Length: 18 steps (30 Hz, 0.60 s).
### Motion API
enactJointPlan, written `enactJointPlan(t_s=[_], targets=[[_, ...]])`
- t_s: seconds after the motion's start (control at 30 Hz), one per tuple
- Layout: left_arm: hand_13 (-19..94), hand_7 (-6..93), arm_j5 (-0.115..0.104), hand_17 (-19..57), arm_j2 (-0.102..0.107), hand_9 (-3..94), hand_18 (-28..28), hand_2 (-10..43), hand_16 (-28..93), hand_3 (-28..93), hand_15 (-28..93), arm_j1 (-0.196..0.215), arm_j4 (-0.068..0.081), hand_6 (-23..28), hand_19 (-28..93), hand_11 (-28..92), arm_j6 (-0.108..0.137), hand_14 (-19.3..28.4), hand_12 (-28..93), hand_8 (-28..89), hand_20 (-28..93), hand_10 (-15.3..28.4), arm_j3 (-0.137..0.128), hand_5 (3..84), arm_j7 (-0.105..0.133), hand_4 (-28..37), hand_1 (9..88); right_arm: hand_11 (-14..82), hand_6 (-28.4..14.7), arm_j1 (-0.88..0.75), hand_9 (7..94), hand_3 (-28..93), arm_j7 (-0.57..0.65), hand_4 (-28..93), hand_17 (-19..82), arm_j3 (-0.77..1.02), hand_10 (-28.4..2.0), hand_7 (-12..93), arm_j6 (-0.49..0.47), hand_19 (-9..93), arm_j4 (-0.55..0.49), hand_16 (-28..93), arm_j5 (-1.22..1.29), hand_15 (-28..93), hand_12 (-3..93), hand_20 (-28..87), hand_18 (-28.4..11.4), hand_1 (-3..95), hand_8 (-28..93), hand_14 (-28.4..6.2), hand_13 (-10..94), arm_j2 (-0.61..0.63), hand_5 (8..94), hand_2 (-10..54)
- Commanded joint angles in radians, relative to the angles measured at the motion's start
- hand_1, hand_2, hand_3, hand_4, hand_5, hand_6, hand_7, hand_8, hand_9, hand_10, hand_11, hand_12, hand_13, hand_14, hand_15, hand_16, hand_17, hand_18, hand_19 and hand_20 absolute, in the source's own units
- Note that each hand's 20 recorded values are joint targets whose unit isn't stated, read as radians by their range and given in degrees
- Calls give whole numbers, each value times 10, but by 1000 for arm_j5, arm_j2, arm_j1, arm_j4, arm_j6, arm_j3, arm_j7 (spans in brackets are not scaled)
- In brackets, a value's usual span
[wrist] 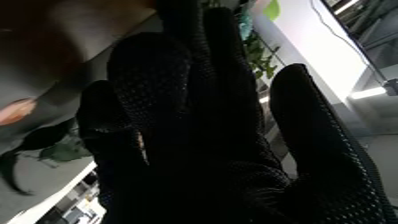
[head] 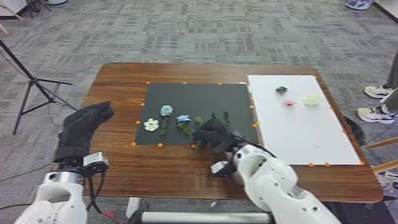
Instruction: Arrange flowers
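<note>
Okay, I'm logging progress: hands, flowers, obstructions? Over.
Right robot hand at dark mat's near edge, hiding part of it. Left robot hand left of mat. Blue flower, white flower on mat.

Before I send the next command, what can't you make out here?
- Head view: whatever lies under the right robot hand; the glove covers it.
- Head view: the dark flower head's petals; too small.
- Right wrist view: the orange-pink thing; cut off by the edge.
- Right wrist view: the green leafy stem's full length; glove hides part.

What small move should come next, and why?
Probably shift the right hand toward the pink flower head: it lies stemless on the white board, while the green stem beside that hand on the dark mat seems to lack a blossom.
</note>
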Motion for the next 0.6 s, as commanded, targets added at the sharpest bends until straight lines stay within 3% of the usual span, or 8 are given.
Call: enactJointPlan(t_s=[0.03,0.4,0.6], targets=[[407,204,-1,62,-9,508,116,-28,4,721,188,2,0,21,85,214,0,161,144,-78,178,127,8,512,7,-177,270,116,-14,55,757,612,-5,-165,400,-23,-135,189,16,918,23,339,0,604,112,533,-263,277,-105,-111,827,-13,684,214],[406,203,-1,62,-9,508,115,-27,4,719,187,13,-3,21,85,214,-1,161,143,-77,178,127,7,512,9,-176,270,119,-13,49,761,611,-9,-163,400,-24,-134,191,16,918,0,334,12,606,112,535,-263,277,-105,-111,827,4,685,214],[406,205,1,62,-9,508,116,-27,4,719,186,1,2,19,85,215,-5,162,143,-78,178,127,15,512,3,-176,270,121,-13,46,769,629,-16,-157,402,-4,-135,192,24,919,-20,334,27,609,115,536,-266,254,-105,-111,829,2,690,189]])
